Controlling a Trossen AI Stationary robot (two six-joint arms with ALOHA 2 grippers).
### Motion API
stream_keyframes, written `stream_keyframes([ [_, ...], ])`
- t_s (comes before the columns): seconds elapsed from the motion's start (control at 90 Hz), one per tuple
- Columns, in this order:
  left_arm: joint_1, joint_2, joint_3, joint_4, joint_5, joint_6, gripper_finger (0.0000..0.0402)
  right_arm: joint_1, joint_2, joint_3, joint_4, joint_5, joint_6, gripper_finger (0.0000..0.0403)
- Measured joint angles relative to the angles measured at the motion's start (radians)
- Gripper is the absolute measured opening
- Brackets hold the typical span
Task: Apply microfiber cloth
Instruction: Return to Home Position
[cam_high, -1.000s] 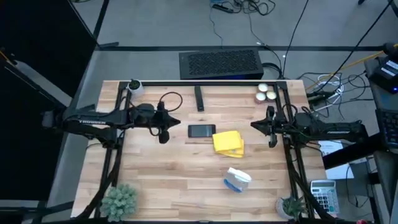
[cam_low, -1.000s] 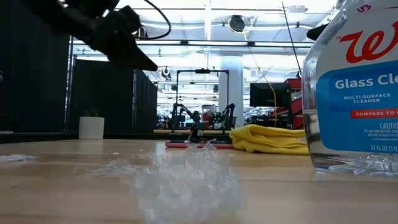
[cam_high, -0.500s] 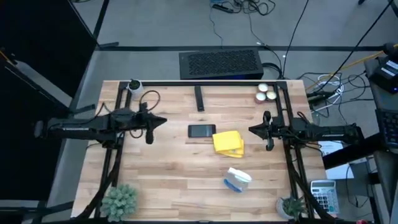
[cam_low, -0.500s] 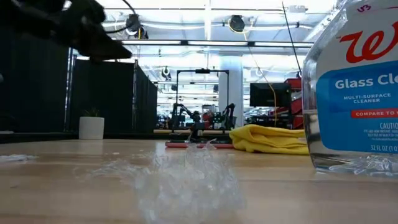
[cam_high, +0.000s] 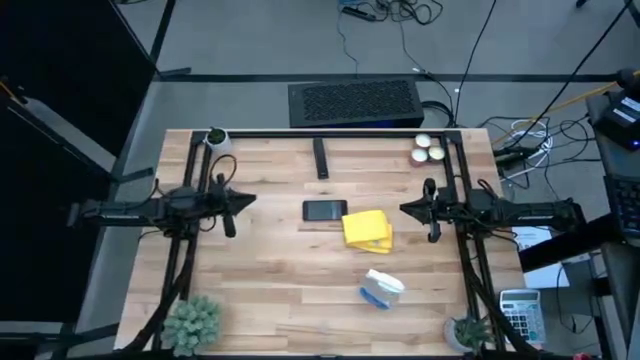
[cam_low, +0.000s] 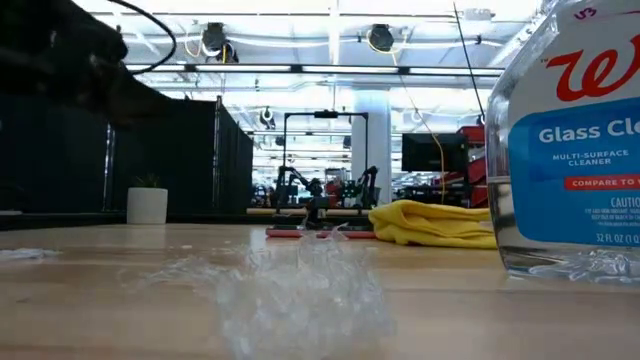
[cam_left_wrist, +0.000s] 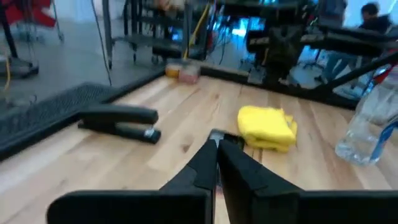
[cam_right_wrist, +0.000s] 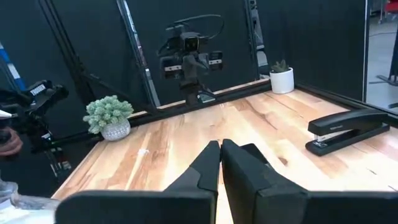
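The cloth (cam_high: 366, 229) lies rumpled near the middle of the bench (cam_high: 270, 300), free of both arms, with the phone (cam_high: 324, 210) just beside it on the side toward the left edge. The bottle (cam_high: 381, 288) stands near the cloth, on the side away from the stapler (cam_high: 320, 157). The left tool (cam_high: 252, 196) hovers by the left edge, its fingers pressed together and holding nothing. The right tool (cam_high: 402, 208) hovers by the right edge, pointing inward — fingers likewise together, empty.
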Motion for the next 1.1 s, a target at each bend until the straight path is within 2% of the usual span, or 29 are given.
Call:
stream_keyframes([
  [0.278, -0.036, -0.168, -0.026, -0.022, 0.044, 0.032, 0.0001, 0.000, 0.002, 0.001, 0.001, -0.002, 0.000, 0.0000],
  [0.467, -0.035, -0.164, -0.024, -0.056, 0.219, 0.016, 0.0001, 0.000, 0.002, 0.001, 0.001, -0.003, 0.000, 0.0000],
  [1.1, -0.035, -0.148, -0.024, -0.056, 0.209, -0.003, 0.0001, 0.000, 0.002, 0.001, 0.001, -0.003, 0.000, 0.0000],
])
